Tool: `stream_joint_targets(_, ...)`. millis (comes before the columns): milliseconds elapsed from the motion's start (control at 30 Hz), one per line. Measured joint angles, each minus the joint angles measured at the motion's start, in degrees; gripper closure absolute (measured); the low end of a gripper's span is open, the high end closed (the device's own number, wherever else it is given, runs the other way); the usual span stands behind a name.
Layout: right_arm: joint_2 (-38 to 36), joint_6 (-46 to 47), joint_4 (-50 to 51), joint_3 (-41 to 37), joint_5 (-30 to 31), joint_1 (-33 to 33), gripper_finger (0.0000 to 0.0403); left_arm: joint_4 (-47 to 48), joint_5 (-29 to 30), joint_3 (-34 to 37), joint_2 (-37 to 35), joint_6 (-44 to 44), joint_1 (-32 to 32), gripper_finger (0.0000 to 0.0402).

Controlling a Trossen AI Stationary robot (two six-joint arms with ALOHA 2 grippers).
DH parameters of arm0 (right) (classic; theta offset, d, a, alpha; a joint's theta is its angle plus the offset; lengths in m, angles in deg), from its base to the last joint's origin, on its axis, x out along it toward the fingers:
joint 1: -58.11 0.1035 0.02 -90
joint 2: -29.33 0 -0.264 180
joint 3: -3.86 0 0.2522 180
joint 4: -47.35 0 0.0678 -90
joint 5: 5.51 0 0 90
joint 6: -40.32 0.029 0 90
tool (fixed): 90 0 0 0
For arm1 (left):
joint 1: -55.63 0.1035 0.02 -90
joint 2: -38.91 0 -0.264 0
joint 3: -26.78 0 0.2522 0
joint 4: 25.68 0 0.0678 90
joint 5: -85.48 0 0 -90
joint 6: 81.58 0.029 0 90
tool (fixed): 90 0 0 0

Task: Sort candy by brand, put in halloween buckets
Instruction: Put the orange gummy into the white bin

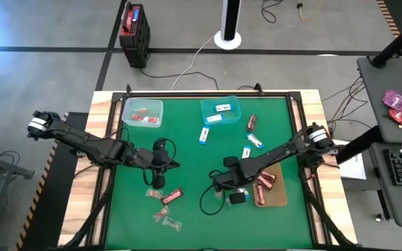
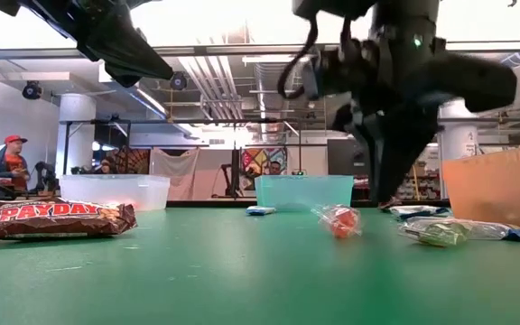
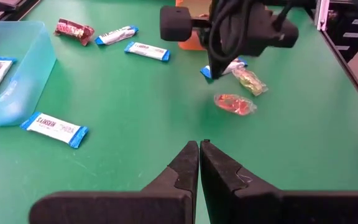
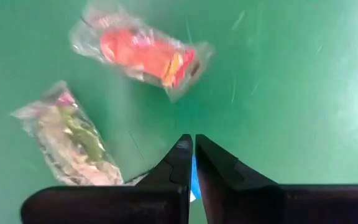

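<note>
My right gripper (image 1: 220,183) stands low over the green table near the amber-brown tray (image 1: 279,198) and is shut on nothing, just above a white-and-blue packet (image 3: 229,65). Beside it lie a clear twist with a red sweet (image 4: 143,51) and a greenish one (image 4: 73,140). My left gripper (image 3: 199,144) is shut and hovers left of the table's middle, touching nothing. The mint container (image 1: 143,112) holds red sweets. The teal container (image 1: 220,110) holds white-and-blue packets. Dark red-brown bars (image 1: 264,183) lie in the tray. My right gripper holds nothing between its two fingertips, coming from above and pointing down. Only a sliver of blue shows beyond the fingers. The packet (image 2: 415,211) appears to lie flat on the table.
Loose candy lies scattered: a red-brown bar (image 1: 173,197) and clear twists (image 1: 166,217) near the front left, packets (image 1: 204,135) and a bar (image 1: 251,123) toward the far side. A raised frame edges the table (image 1: 187,157). People sit in the room behind.
</note>
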Motion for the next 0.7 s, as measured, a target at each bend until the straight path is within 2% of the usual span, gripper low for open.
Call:
stream_joint_targets(133,-0.83,-9.81,-5.14,0.02,-0.01,1.53,0.0364,-0.11,0.07,0.01,-0.02,0.13,0.00,0.0402)
stream_joint_targets(233,-0.01,-17.65,-8.33,0.04,0.01,2.81,0.0331,-1.56,0.21,0.04,-0.02,1.66,0.00,0.0402)
stream_joint_targets(300,1.22,-19.14,-9.80,0.09,0.86,3.02,0.0303,-2.56,0.26,0.04,-0.02,2.41,0.00,0.0402)
stream_joint_targets(433,2.47,-19.35,-11.25,0.14,6.22,2.85,0.0251,-4.59,0.30,0.04,-0.02,3.43,0.00,0.0402)
stream_joint_targets(500,2.77,-20.16,-11.25,0.22,6.09,2.78,0.0235,-4.60,0.30,0.04,-0.02,3.80,0.02,0.0402)
stream_joint_targets(600,3.70,-20.80,-11.56,0.20,6.07,2.65,0.0231,-4.95,0.63,0.04,-0.02,3.82,0.04,0.0402)
stream_joint_targets(700,5.15,-20.50,-13.75,0.21,6.10,1.85,0.0251,-5.00,0.63,0.04,-0.02,3.82,0.04,0.0402)
